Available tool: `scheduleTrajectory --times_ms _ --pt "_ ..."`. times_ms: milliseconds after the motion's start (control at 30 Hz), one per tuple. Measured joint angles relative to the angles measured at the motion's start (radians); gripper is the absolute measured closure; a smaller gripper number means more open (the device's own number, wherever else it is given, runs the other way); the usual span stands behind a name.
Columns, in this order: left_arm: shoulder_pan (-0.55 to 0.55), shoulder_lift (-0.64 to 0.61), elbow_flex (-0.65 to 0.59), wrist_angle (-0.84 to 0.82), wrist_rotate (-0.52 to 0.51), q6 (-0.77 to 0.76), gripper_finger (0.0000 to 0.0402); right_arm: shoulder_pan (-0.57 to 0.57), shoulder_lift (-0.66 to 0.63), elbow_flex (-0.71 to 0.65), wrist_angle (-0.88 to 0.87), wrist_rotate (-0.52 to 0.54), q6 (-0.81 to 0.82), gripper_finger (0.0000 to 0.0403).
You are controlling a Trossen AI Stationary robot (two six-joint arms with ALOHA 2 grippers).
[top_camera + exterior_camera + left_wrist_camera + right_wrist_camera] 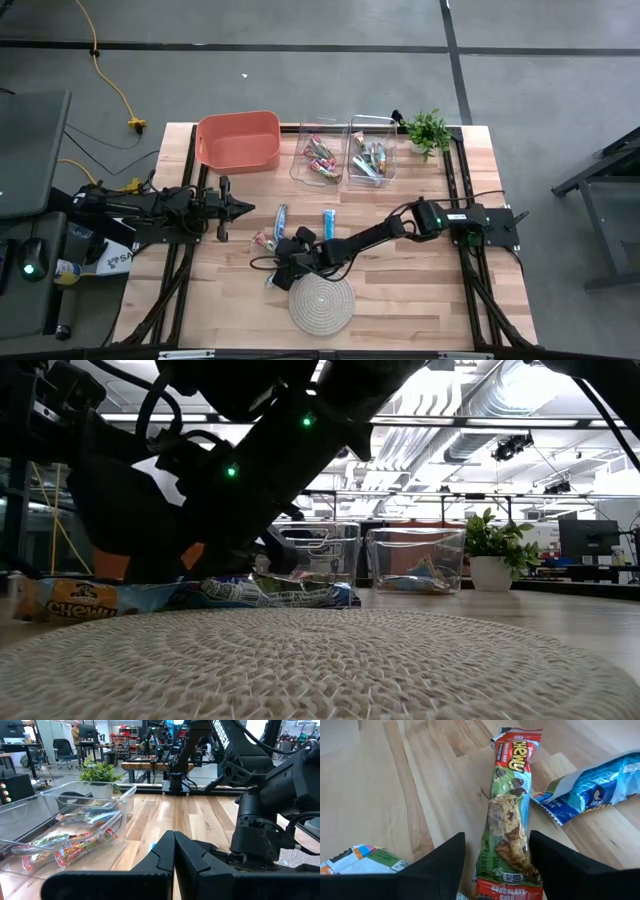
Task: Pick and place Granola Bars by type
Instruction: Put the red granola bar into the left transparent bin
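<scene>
Landmark: the round rope mat [321,304] at the near edge of the wooden table [420,290]; places below are given from it.

Right arm: reaches from its base on the table's right side, stretched low and slantwise across the wood, its wrist ending just beyond the mat's far-left edge.

Right gripper [496,865]: pointed down at the table, fingers [442,862] spread, one on each side of a bar. They look to be just touching or nearly touching the wrapper; from this view I cannot tell whether they grip it.

Bar between the fingers: a green and red chocolate chip bar [510,820] lying flat on the wood, just past the mat.

Other loose bars: a blue bar [600,787] lies just beside the green one; two more blue bars [281,219] [329,224] lie farther from the mat, toward the trays.

Left arm: lies along the table's left side, well left of the mat, level and pointing toward the middle.

Left gripper [174,851]: fingers pressed together, nothing between them.

Clear trays: two [318,158] [372,155] stand side by side at the far edge, straight across from the mat, each holding sorted bars.

Orange bin [238,140]: left of the trays.

Potted plant [427,130]: right of the trays.
</scene>
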Motion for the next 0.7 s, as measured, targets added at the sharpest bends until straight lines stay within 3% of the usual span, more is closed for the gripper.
scheduleTrajectory --times_ms 700 --pt "0.0 0.0 0.0 0.0 0.0 0.0 0.0401 0.0 0.001 -0.002 -0.007 0.002 0.01 0.028"
